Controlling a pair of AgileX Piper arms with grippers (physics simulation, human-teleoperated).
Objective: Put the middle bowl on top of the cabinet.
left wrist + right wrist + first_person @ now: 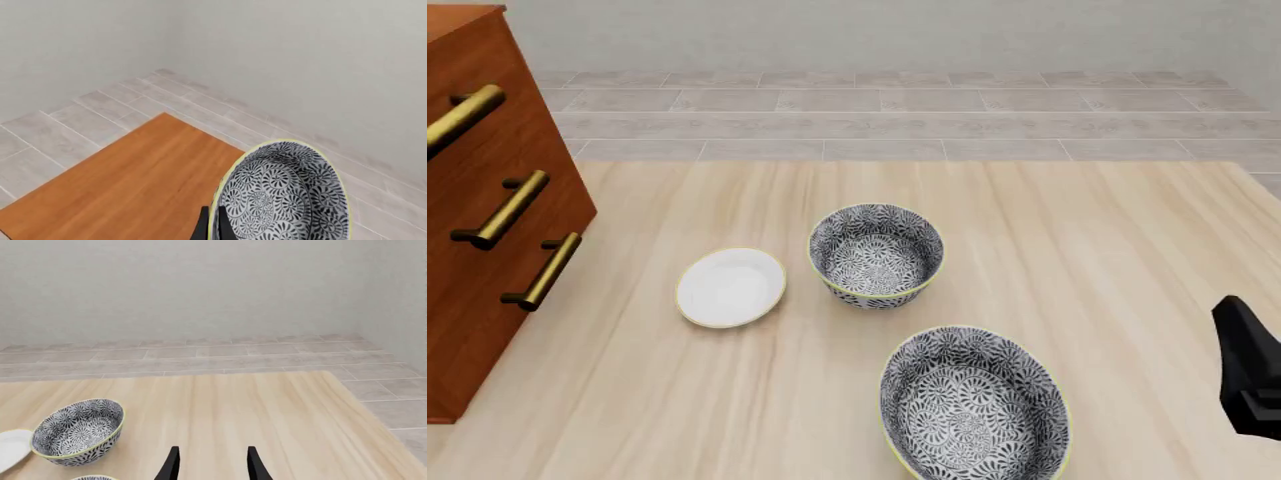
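The middle bowl [974,410] hangs by its rim from the left gripper [213,227].
From the left: the cabinet [494,200]; then a white plate [731,287] and a deeper bowl [876,255], both empty, on the surface [1094,230]. The middle bowl, also empty, is over the cabinet, with the left jaws pinching its rim. The right gripper [213,465] has its jaws wide, holding nothing.

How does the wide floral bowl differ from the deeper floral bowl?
The wide black-and-white floral bowl looks broader and shallower; the deeper black-and-white floral bowl has taller walls. The wide bowl stands free on the surface; the deeper bowl stands free beside the small white plate. Both share pattern and pale yellow rim.
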